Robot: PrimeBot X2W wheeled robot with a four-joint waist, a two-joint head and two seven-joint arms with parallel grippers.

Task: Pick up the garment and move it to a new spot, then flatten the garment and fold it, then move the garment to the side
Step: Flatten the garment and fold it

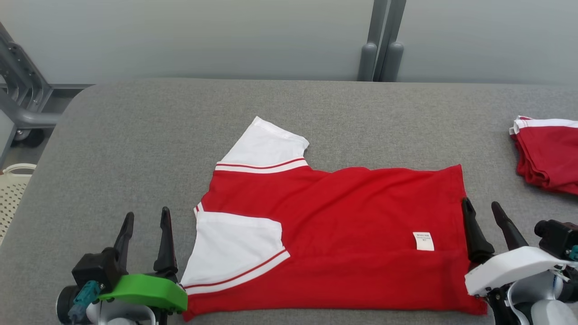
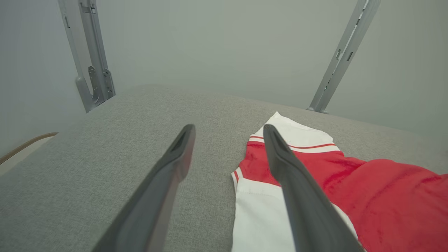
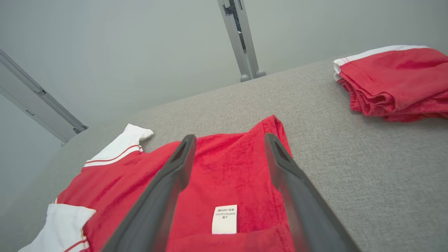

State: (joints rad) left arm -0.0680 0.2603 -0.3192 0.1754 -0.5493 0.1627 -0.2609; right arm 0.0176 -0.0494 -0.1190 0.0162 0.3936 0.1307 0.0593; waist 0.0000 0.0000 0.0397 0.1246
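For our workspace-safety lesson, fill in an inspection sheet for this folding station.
surface: grey fabric-covered table, smooth.
job's things: red short-sleeved shirt with white sleeves, lying spread out, white label showing.
clutter: folded red-and-white garment pile, table's right edge.
grippers: left gripper open beside the shirt's sleeve; right gripper open by its hem; both empty.
cables: teal connectors on both grippers.
surroundings: white perforated basket at left; grey metal posts behind.

garment [image 1: 343,225]: mid-table [image 1: 135,135] | left hand [image 1: 148,212]: beside its left edge | right hand [image 1: 480,203]: at its right edge | pile [image 1: 548,153]: far right
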